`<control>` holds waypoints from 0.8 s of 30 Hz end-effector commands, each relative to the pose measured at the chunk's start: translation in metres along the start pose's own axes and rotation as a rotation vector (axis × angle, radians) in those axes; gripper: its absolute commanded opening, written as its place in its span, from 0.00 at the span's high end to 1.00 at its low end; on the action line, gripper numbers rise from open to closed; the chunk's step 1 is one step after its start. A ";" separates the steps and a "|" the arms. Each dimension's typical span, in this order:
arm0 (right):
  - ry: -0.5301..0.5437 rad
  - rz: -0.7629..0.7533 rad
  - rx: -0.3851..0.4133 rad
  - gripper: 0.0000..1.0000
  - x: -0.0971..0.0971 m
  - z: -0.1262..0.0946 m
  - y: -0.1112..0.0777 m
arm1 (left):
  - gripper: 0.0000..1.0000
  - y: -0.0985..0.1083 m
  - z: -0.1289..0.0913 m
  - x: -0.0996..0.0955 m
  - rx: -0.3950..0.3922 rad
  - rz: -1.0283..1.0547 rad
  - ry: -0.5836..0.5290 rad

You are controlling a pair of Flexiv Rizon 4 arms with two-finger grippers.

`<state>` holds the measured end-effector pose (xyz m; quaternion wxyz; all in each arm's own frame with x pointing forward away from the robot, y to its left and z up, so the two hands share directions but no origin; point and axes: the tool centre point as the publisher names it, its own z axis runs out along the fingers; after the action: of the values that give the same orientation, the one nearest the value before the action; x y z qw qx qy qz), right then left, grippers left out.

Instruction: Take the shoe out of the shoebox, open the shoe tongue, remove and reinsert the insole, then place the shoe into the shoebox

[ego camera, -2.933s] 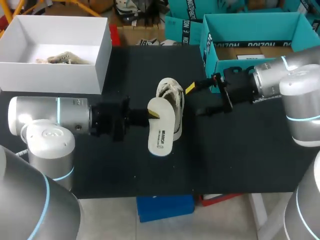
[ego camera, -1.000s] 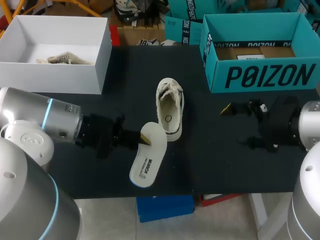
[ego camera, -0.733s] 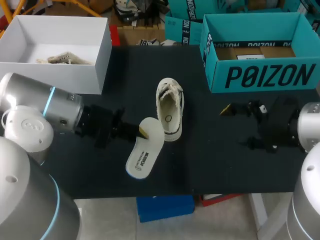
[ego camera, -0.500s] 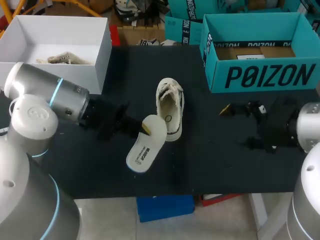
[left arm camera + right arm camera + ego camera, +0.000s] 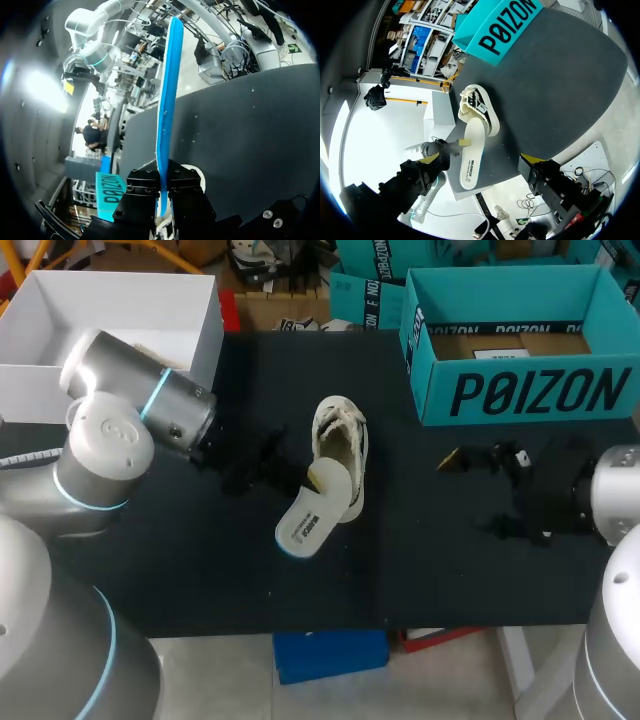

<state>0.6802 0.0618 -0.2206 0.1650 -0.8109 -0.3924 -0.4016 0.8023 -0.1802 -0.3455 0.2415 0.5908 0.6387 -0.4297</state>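
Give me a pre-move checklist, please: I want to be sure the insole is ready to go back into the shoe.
1. Grip on the insole: ok. The left end effector is shut on its edge.
2. Shoe upright with its opening facing up: ok.
3. Insole lined up with the opening: not ok. Only the gripped end is over the shoe's near end. The rest angles away over the table.
4. Shoe steadied: not ok. The right end effector is open, empty and well apart from the shoe.
5. Tongue pulled back far enough: cannot tell.
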 end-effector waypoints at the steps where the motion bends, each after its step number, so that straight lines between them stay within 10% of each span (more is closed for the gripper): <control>1: 0.004 0.000 -0.001 0.00 -0.001 0.000 0.000 | 1.00 0.021 0.010 -0.003 0.024 -0.013 0.033; 24: 0.004 0.000 -0.001 0.00 -0.001 0.000 0.000 | 1.00 0.067 0.016 -0.004 -0.065 0.014 0.166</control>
<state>0.6819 0.0656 -0.2224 0.1622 -0.8120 -0.3911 -0.4018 0.8595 -0.1933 -0.3685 0.2143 0.6188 0.6643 -0.3604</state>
